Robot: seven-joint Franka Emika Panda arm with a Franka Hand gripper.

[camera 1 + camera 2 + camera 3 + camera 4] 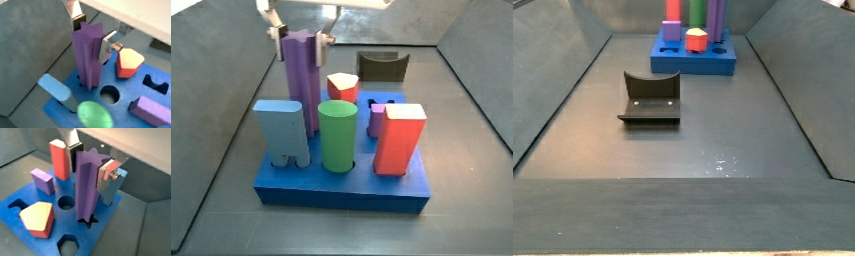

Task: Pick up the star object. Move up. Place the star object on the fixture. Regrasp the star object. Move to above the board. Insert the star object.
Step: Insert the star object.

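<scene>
Gripper (90, 154) above blue board (17, 203), fingers (110, 170) clamped on upper part of purple star object (87, 183). Star object upright, lower end just above star-shaped hole directly below gripper. Side view: light-blue block (279, 130) and green cylinder (337, 135) on board below gripper, red block (400, 138) further right. Fixture (649, 97) well apart from gripper.

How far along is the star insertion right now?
Pickup, fixture regrasp and the move over the board look done: the fixture is bare. In hand: the gripper is shut on the purple star object, whose lower end is just above the blue board's star slot. Left: seat it and release.
</scene>
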